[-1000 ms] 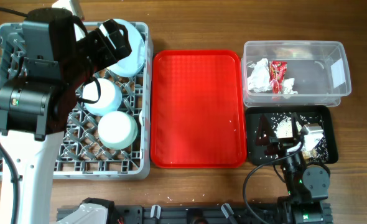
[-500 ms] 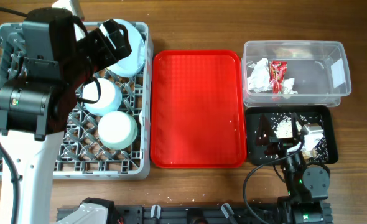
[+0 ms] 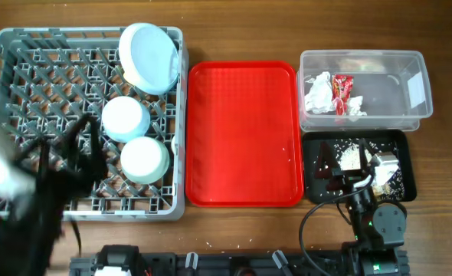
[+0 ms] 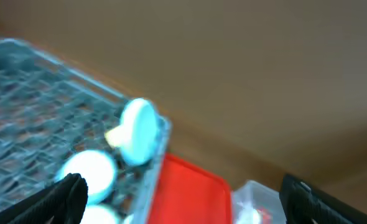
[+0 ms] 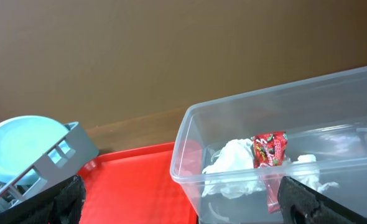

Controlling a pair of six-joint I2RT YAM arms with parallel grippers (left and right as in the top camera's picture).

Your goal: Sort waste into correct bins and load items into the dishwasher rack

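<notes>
While both my end effectors gape wide and hold nothing, the left (image 4: 183, 191) hangs blurred over the lower left of the rack (image 3: 4, 115), and the right (image 5: 180, 194) sits low in the frame by the black tray (image 3: 406, 165). The plate (image 3: 149, 57) stands tilted on edge at the rack's upper right, with the blue bowl (image 3: 126, 117) and green bowl (image 3: 144, 159) below it. In the tub (image 3: 410, 69), upper right, the wrapper (image 3: 341, 88) lies beside the napkin (image 3: 318, 92), its long axis running top to bottom. Rice (image 3: 352, 157) dots the black tray.

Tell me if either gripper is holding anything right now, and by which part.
Nothing is held. The left gripper and the right gripper both stand open in their wrist views, with nothing between the jaws.
</notes>
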